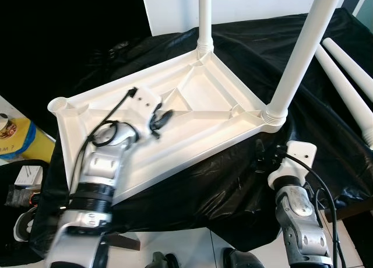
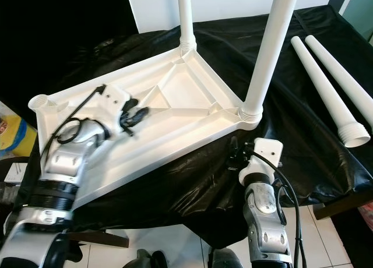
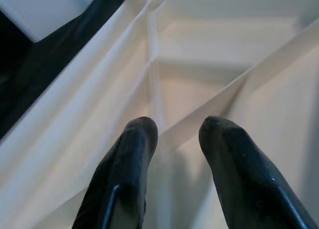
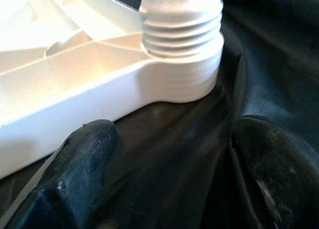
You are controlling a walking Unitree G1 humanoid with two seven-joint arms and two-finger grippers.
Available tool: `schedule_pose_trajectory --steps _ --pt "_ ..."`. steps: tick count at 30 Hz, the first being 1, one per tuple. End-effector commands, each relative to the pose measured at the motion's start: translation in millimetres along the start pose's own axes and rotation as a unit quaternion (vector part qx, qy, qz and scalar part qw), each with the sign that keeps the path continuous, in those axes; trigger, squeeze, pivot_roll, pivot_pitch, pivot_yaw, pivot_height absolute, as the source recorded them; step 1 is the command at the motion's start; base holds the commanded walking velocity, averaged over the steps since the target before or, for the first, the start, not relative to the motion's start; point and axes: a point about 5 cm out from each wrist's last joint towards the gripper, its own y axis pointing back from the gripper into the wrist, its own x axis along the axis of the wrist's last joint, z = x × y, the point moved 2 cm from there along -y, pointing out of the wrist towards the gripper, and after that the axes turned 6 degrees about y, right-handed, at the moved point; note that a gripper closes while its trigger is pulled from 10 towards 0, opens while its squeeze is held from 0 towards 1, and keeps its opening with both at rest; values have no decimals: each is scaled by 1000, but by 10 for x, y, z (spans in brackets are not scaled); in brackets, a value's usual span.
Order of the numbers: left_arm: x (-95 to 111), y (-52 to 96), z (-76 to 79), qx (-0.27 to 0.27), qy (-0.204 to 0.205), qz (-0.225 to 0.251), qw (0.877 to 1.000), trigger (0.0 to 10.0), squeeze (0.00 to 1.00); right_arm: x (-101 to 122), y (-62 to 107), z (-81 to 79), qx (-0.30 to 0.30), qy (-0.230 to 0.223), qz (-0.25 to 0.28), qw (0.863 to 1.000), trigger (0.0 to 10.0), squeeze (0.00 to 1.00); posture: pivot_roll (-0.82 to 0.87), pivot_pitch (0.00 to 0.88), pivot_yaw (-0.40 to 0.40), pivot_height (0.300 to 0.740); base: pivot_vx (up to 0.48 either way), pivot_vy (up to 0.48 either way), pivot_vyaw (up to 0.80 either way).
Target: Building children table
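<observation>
The white plastic table top lies upside down on a black cloth. Two white legs stand screwed into its corners, one at the far corner and one at the near right corner. The socket at the left corner is empty. My left gripper is moving just above the ribbed underside, open, with a rib running under its fingertips. My right gripper hovers over the cloth just below the near right corner, open and holding nothing, facing the leg's threaded base.
Two loose white legs lie on the cloth at the right. A white panel stands behind the table. A yellow box and small clutter sit at the left. Tiled floor lies below the cloth's front edge.
</observation>
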Motion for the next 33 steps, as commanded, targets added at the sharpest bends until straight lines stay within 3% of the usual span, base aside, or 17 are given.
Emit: schedule_pose_trajectory --steps 1,3,5,7,13,14,19,21,24,25,28,32,33 --pt "-80 78 -146 67 -29 -15 997 10000 0 -107 10 -25 5 5 -26 1000 10000 0 -158 160 72 740 0 0 0" --pt "-236 282 -368 102 -89 -62 989 10000 0 -154 -51 -33 5 15 -39 999 10000 0 -137 153 61 740 0 0 0" --pt "-236 282 -368 102 -89 -62 989 10000 0 -154 -51 -33 5 15 -39 999 10000 0 -137 153 61 740 0 0 0" --pt "-325 435 -485 120 -103 -95 983 10000 0 -155 -111 -63 13 15 -41 999 10000 0 -122 148 51 740 0 0 0" --pt "-412 589 -523 109 -145 -134 974 10000 0 -112 -208 -130 31 15 -37 999 10000 0 -109 145 41 740 0 0 0" --pt "-445 640 -543 104 -166 -152 969 10000 0 -94 -246 -146 35 15 -35 999 10000 0 -105 145 35 740 0 0 0" --pt "-488 719 -537 88 -170 -171 966 10000 0 -59 -332 -166 41 15 -31 999 10000 0 -91 145 25 740 0 0 0" --pt "-504 738 -474 65 -171 -175 967 10000 0 -48 -378 -174 44 16 -29 999 10000 0 -81 146 23 740 0 0 0" --pt "-535 752 -209 -8 -167 -175 970 10000 0 -39 -479 -202 50 20 -27 998 10000 0 -68 146 24 740 0 0 0" --pt "-535 752 -209 -8 -167 -175 970 10000 0 -39 -479 -202 50 20 -27 998 10000 0 -68 146 24 740 0 0 0" --pt "-543 772 114 -91 -150 -166 971 10000 0 -21 -562 -222 52 21 -24 998 10000 0 -61 145 29 740 0 0 0" --pt "-558 799 283 -134 -137 -166 967 10000 0 -9 -595 -231 52 21 -21 998 10000 0 -60 144 31 740 0 0 0" --pt "-573 813 445 -173 -127 -164 963 10000 0 2 -621 -225 48 22 -18 998 10000 0 -58 145 40 740 0 0 0"
